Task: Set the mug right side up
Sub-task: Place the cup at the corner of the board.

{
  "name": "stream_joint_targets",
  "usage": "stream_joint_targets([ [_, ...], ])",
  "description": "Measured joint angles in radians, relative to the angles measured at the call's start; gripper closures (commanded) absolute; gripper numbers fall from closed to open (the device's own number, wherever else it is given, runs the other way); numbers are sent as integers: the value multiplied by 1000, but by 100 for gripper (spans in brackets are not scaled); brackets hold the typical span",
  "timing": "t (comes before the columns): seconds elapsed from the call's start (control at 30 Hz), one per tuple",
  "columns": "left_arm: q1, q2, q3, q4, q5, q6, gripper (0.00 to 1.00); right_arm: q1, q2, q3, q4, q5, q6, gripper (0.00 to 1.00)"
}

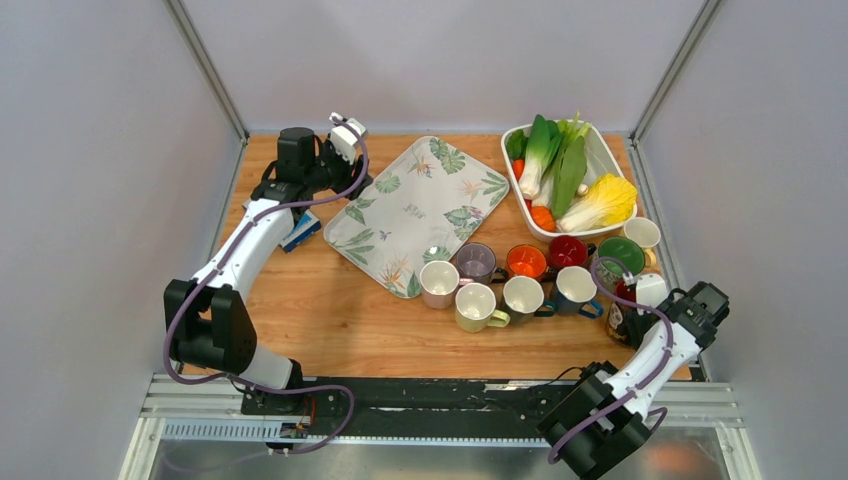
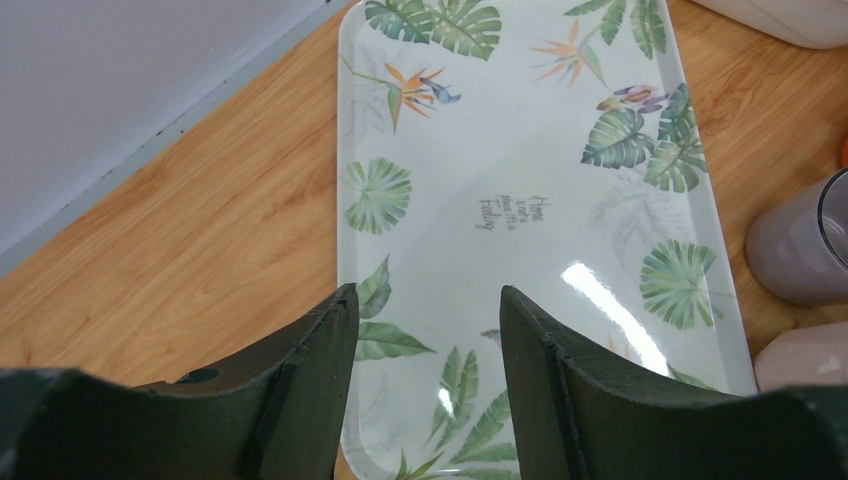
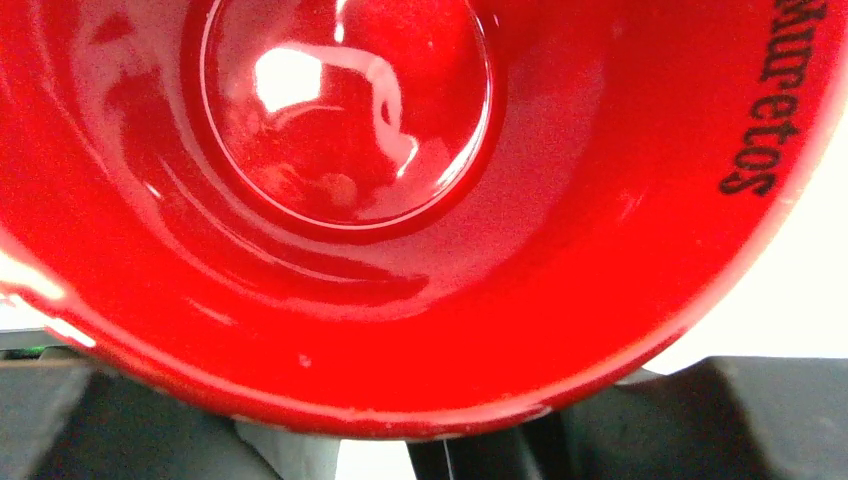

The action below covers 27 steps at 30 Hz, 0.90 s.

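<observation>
A mug (image 3: 340,150) with a glossy red inside and black lettering fills the right wrist view, its mouth facing the camera. In the top view this mug (image 1: 618,322) stands at the table's right front, by the row of other mugs. My right gripper (image 1: 634,310) is right at it. Its dark fingers (image 3: 700,420) show only as blurred shapes below the mug's rim, and their tips are hidden. My left gripper (image 2: 425,290) hangs open and empty over the leaf-print tray (image 2: 520,120), far from the mug.
Several upright mugs (image 1: 500,280) stand in two rows mid-table. The leaf-print tray (image 1: 410,190) lies behind them. A white dish of vegetables (image 1: 606,150) sits at the back right. A small blue and white box (image 1: 300,232) lies under the left arm.
</observation>
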<state>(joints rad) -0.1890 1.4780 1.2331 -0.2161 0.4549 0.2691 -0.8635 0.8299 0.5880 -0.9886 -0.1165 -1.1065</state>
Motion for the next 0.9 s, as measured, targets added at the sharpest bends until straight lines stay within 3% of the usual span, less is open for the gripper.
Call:
stream_joint_targets([
  [0.4, 0, -7, -34, 19, 0, -2, 38, 1, 14, 35, -46, -11, -6, 35],
  [0.77, 0, -19, -61, 38, 9, -13, 39, 1, 17, 66, -88, -8, -3, 30],
  [0.87, 0, -29, -65, 40, 9, -14, 39, 1, 18, 95, -106, -13, -3, 22],
  [0.9, 0, -31, -65, 42, 10, -14, 39, 2, 18, 113, -117, -18, -3, 13],
])
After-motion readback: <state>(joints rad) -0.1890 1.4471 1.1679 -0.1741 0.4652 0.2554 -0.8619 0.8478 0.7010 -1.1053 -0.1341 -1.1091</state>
